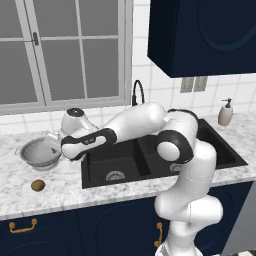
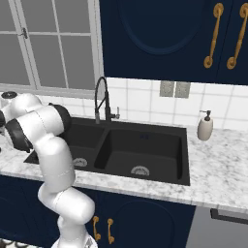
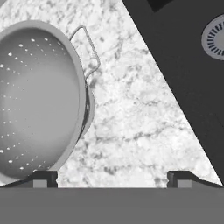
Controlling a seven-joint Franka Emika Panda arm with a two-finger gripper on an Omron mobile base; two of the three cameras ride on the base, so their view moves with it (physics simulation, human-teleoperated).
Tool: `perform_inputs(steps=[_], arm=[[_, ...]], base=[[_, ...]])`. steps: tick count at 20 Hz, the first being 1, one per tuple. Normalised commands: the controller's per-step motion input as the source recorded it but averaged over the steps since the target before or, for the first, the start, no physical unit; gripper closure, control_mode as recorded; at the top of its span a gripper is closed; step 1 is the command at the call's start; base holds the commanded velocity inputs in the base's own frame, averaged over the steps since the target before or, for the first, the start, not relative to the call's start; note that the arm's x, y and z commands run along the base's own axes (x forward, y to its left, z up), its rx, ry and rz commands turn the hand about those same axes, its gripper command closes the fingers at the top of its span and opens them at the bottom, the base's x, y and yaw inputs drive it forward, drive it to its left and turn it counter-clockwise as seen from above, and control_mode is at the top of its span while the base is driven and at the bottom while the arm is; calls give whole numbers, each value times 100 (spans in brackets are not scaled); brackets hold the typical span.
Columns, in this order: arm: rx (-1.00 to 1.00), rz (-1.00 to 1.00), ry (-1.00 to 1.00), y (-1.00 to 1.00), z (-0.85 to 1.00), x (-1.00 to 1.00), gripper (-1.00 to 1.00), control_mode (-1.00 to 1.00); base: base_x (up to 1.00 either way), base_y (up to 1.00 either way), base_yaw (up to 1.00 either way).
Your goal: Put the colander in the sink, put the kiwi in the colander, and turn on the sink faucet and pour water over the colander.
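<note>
Tool [image 3: 112, 178] spread wide, empty, above the counter [image 3: 131, 122]; the colander [image 3: 37, 100] lies at its ten o'clock, the sink [image 3: 188, 78] off toward two.

So the colander [image 3: 39, 100] sits on the marbled surface [image 3: 135, 122], taking up the left side, one wire handle [image 3: 89, 50] sticking out toward the sink [image 3: 183, 65]. Sink's black basin cuts across the upper right, silver drain [image 3: 215, 37] at the edge. Both fingers [image 3: 43, 178] are spread wide, nothing between them.
</note>
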Motion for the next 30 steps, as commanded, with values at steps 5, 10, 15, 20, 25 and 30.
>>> perform_inputs(steps=[5, 10, 15, 20, 25, 30], arm=[[-4, -5, 10, 37, -5, 43, -100, -100], [-3, -6, 1, 45, 0, 36, -100, -100], [-3, -6, 0, 8, -19, 14, -100, -100], [-1, -15, 1, -19, -37, 1, -100, -100], [0, -16, 1, -25, -38, 0, -100, -100], [0, -7, 1, -1, -35, 38, -100, -100]], base=[[0, 0, 0], [0, 0, 0], [0, 0, 0], [0, 0, 0], [0, 0, 0], [0, 0, 0]])
